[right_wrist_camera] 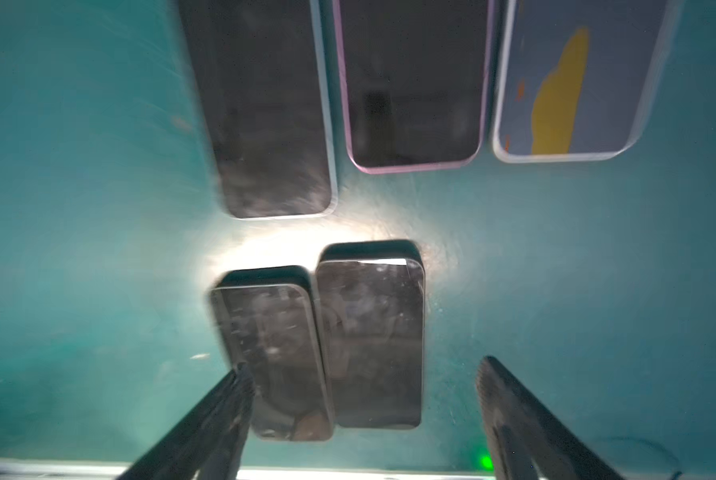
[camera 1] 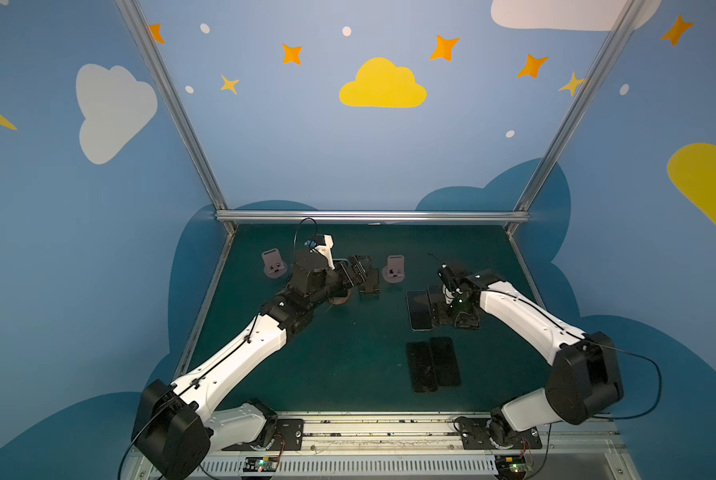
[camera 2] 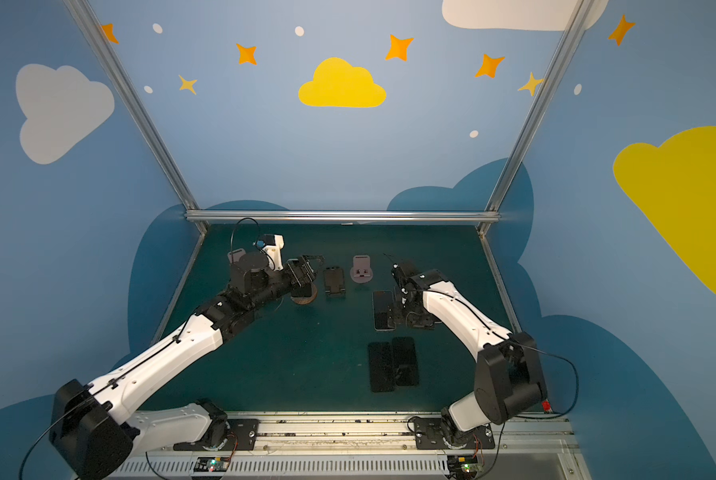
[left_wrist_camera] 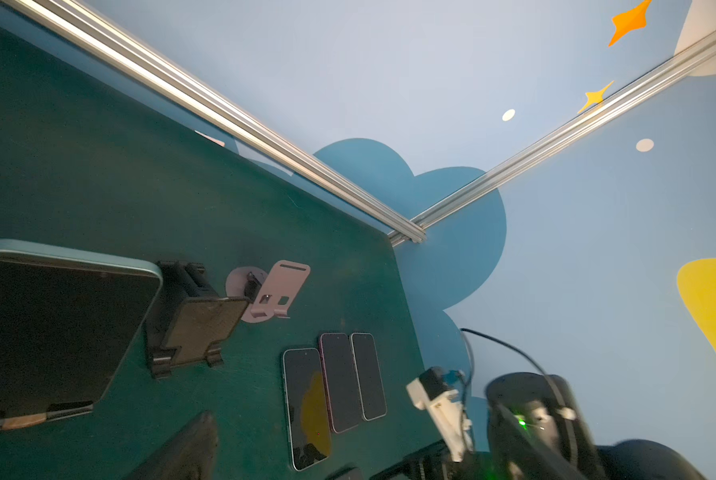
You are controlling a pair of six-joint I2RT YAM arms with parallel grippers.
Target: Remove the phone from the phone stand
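Note:
A dark phone [left_wrist_camera: 57,328] with a teal rim leans on a wooden phone stand [left_wrist_camera: 19,422] in the left wrist view. In both top views my left arm covers most of it, and only the stand's round base [camera 1: 342,298] [camera 2: 304,296] shows. My left gripper [camera 1: 358,270] [camera 2: 306,268] [left_wrist_camera: 265,465] hangs open just right of that phone, around nothing. My right gripper [camera 1: 458,318] [camera 2: 414,318] [right_wrist_camera: 364,365] is open and empty, low over the mat at the right. It stands by a row of three flat phones [camera 1: 418,309] [right_wrist_camera: 414,83].
An empty black stand [camera 1: 369,284] [left_wrist_camera: 190,324] and an empty pink stand [camera 1: 394,269] [left_wrist_camera: 273,291] sit right of my left gripper. Another pink stand [camera 1: 274,262] is at the back left. Two dark phones [camera 1: 431,365] [right_wrist_camera: 373,340] lie flat nearer the front.

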